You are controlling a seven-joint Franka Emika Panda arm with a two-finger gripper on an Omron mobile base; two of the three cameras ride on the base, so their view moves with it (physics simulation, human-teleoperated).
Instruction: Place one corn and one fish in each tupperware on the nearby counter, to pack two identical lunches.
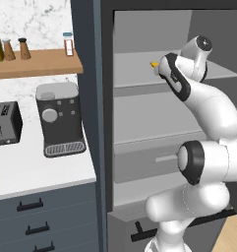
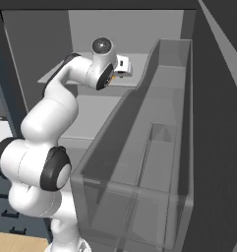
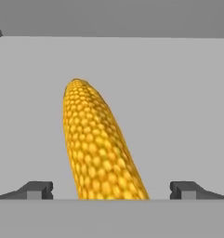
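Observation:
A yellow-orange corn cob [image 3: 97, 144] lies on a grey shelf [image 1: 134, 71] inside the open fridge, and its tip [image 1: 153, 64] shows past my wrist. My gripper [image 3: 111, 190] is open, and the cob runs away from the hand between the two fingertips. The left fingertip [image 3: 36, 189] and the right one stand wide apart, clear of the cob's sides. In the right base view my hand [image 2: 121, 65] reaches over that same upper shelf. The white marbled counter [image 1: 41, 177] lies to the left. The fish and the tupperware are out of view.
A coffee machine [image 1: 61, 118] and a toaster [image 1: 4, 123] stand on the counter, under a wooden wall shelf [image 1: 36, 63] with bottles. The fridge door with clear bins [image 2: 139, 162] stands open on the right. Lower fridge shelves and a drawer [image 1: 149, 160] sit below my hand.

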